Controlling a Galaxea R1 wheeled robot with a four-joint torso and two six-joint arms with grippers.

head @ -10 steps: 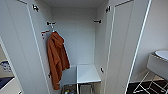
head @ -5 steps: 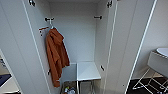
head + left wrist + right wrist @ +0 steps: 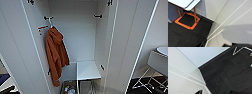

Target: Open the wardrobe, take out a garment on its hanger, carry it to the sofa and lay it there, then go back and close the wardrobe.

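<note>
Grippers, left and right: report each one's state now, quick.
Left tool: dark tips at the wrist picture's edge, open or shut cannot be told.
Right tool: the same, cannot be told.

The wardrobe (image 3: 82,37) doors run past the frame edges, and the bin's (image 3: 68,88) contents (small, blurred) stay unreadable.

My head camera looks down, close, into the open wardrobe (image 3: 82,37); both wrist cameras face the dark carpet (image 3: 228,74) (each beside white door panels).
</note>
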